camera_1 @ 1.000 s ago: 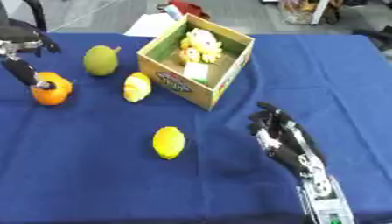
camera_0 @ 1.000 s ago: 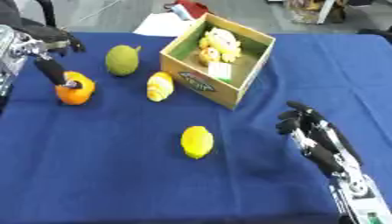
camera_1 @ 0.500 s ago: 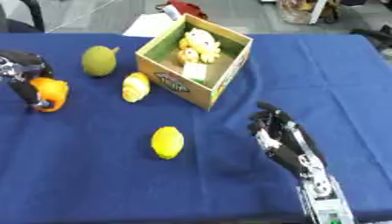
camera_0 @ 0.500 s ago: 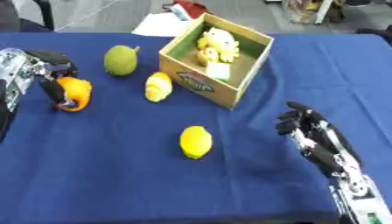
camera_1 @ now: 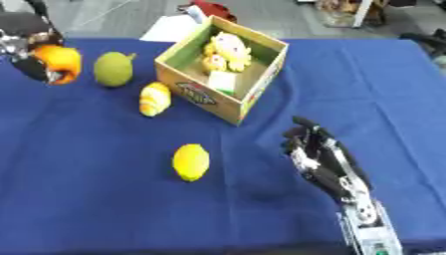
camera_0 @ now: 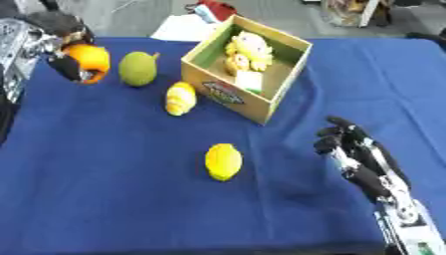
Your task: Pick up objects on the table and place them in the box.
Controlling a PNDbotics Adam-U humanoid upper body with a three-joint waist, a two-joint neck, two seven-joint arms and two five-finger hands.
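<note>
The left hand (camera_0: 61,47) sits at about ten o'clock in the view, its fingers curled round an orange fruit (camera_0: 90,61) that it holds at the left edge of the blue tabletop (camera_0: 113,199); the fruit is clear of the cloth. Just beside it, toward three o'clock, a green fruit (camera_0: 138,68) lies on the cloth. A yellow ridged piece (camera_0: 181,98) lies at about five o'clock from the green fruit, close to the near left wall of the box (camera_0: 228,94). The cardboard box stands open at about twelve o'clock, with pale yellow things (camera_0: 245,54) and a small white and green item inside. A lemon (camera_0: 223,161) lies alone near the middle of the tabletop, at six o'clock from the box. The right hand (camera_0: 357,157) rests at about four o'clock, fingers relaxed and holding nothing, well apart from the lemon.
</note>
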